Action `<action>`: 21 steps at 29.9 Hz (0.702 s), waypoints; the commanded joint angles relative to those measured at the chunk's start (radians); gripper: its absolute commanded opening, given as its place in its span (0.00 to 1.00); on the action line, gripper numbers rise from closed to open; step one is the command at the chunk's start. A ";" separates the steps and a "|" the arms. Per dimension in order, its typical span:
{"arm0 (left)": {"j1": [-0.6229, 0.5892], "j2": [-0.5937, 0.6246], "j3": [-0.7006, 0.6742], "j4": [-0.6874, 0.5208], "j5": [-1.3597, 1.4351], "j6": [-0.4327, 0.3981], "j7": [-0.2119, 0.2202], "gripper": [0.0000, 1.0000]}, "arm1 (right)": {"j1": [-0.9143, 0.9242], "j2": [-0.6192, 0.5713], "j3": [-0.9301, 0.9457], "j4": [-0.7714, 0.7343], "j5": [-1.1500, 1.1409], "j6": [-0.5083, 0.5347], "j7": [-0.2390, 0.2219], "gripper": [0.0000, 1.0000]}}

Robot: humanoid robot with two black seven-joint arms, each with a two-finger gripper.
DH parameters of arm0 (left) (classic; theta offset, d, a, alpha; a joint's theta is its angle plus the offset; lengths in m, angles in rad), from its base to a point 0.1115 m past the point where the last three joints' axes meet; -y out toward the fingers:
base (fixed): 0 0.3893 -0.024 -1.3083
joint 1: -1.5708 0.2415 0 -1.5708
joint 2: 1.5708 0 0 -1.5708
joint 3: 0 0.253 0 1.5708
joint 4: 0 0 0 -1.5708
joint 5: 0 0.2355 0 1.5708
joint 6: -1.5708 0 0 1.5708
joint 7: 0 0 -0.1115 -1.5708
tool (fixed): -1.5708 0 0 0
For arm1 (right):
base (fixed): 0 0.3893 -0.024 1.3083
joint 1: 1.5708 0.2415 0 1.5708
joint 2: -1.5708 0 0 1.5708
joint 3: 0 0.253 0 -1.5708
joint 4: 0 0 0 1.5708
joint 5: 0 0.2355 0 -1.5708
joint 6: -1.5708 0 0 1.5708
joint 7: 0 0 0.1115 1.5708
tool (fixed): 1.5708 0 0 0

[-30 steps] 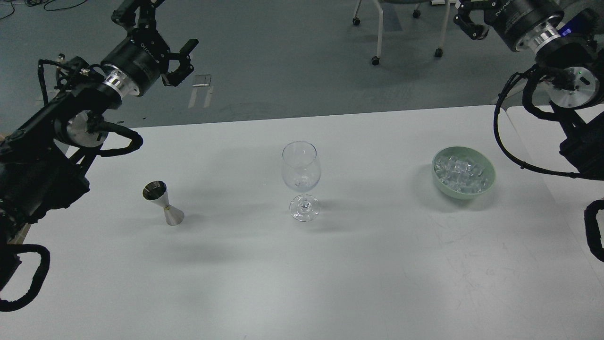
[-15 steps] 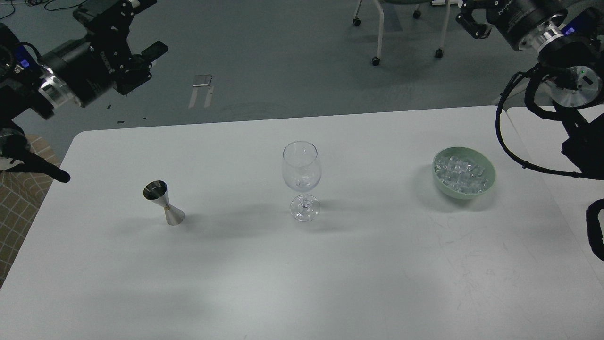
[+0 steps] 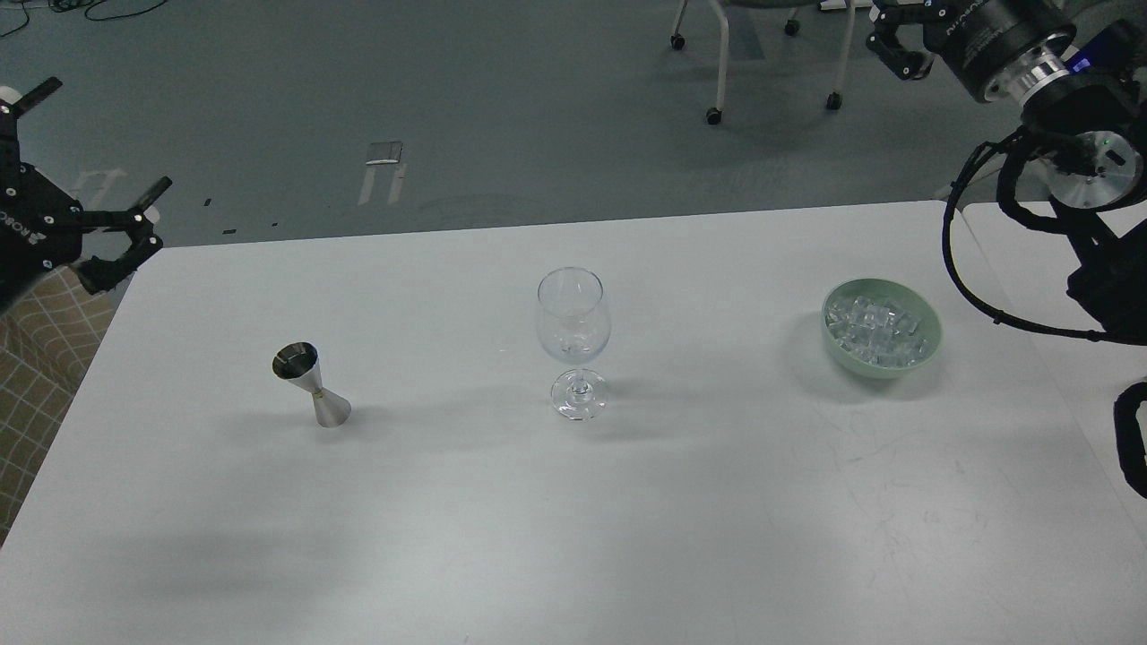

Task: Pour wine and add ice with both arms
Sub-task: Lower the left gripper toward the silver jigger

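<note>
White letters run along the left gripper (image 3: 94, 193) body at the left edge, cut off by the frame and not fully readable; the letters "ROBO" can just be made out. More white lettering curves around the black wrist of the right arm (image 3: 1071, 134) near the top right corner, too small and too angled to read.

The white table (image 3: 573, 537) has rounded far corners. Its whole near half is bare, and wide bare stretches separate the three things standing on it. A steel measuring cup (image 3: 310, 385) stands upright toward the left, a clear wine glass (image 3: 573, 336) stands upright in the middle, and a pale green bowl (image 3: 882, 328) sits toward the right, well inside the far right corner. The ice (image 3: 874, 328) lies heaped in the bowl. Beyond the far edge is grey floor with chair legs on casters (image 3: 717, 63).

The left gripper hangs off the table's far left corner, over the floor, its fingers spread wide apart and holding nothing. The right arm rises along the right edge, with a silver wrist ring and looping cable; the right gripper (image 3: 896, 40) sits at the top edge, partly cut off, so I cannot tell whether its fingers are spread or closed.
</note>
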 commanded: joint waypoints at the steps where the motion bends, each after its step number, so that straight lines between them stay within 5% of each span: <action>1: 0.108 0.011 0.004 -0.049 -0.038 -0.029 -0.074 0.99 | -0.002 -0.004 0.000 -0.002 0.000 0.000 -0.001 1.00; 17: 0.467 0.065 0.009 -0.084 -0.095 -0.036 -0.255 0.98 | -0.025 -0.040 0.000 0.000 0.001 0.000 -0.001 1.00; 21: 0.507 0.070 0.009 -0.081 -0.095 -0.036 -0.260 0.98 | -0.022 -0.034 0.000 0.000 0.001 0.000 -0.001 1.00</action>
